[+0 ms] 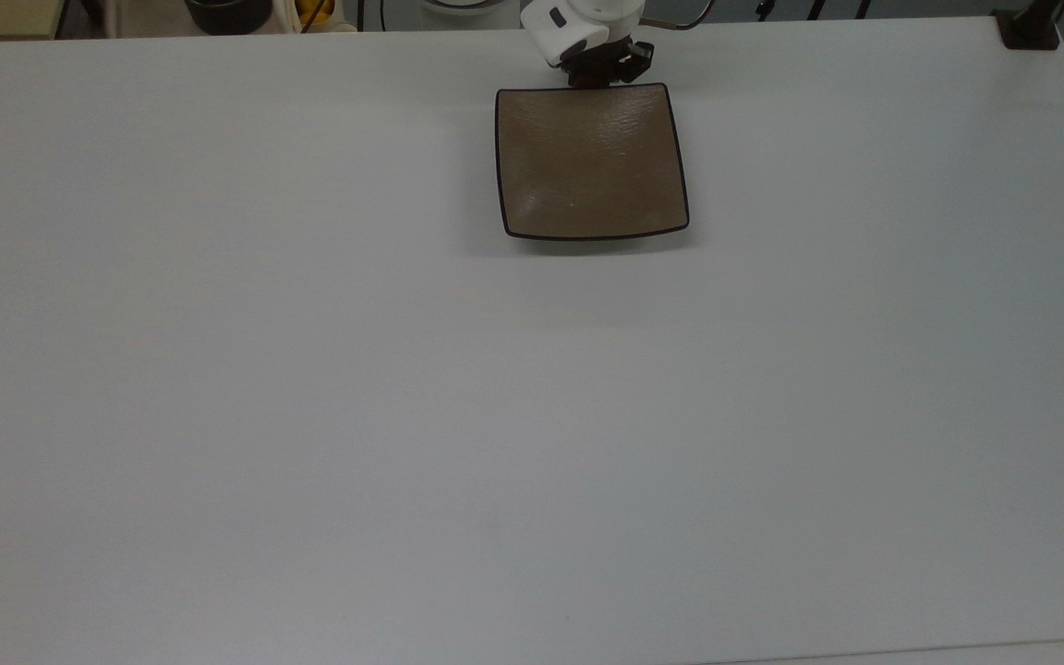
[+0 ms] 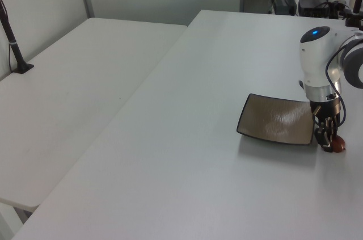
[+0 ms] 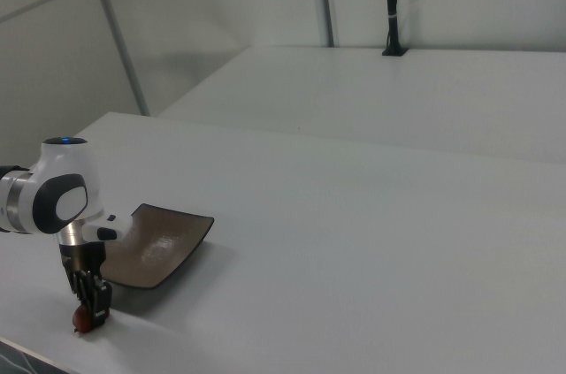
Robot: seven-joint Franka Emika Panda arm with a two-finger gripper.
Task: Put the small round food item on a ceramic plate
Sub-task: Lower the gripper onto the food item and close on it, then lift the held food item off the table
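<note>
Top view: my gripper [image 1: 598, 76] sits at the far edge of the white table [image 1: 310, 416], just beyond the top rim of the square brown ceramic plate [image 1: 590, 162]. A sliver of the dark red-brown food item [image 1: 587, 82] shows under my wrist, touching or nearly touching the plate's rim — I cannot tell which. The plate's surface is bare.

Left view: my gripper [image 2: 328, 140] points straight down beside the plate [image 2: 275, 120], off the left view's right edge of it. The small round food item [image 2: 339, 145] rests on the table [image 2: 170, 166] at my fingertips, outside the plate. My fingers [image 2: 325, 138] reach table level around or against the item; whether they are clamped on it I cannot tell.

Right view: my gripper [image 3: 90, 296] stands upright at the near table corner. The food item [image 3: 82, 320] lies directly beneath it on the table [image 3: 354, 241] — just beside the plate [image 3: 150, 246], not on it.
</note>
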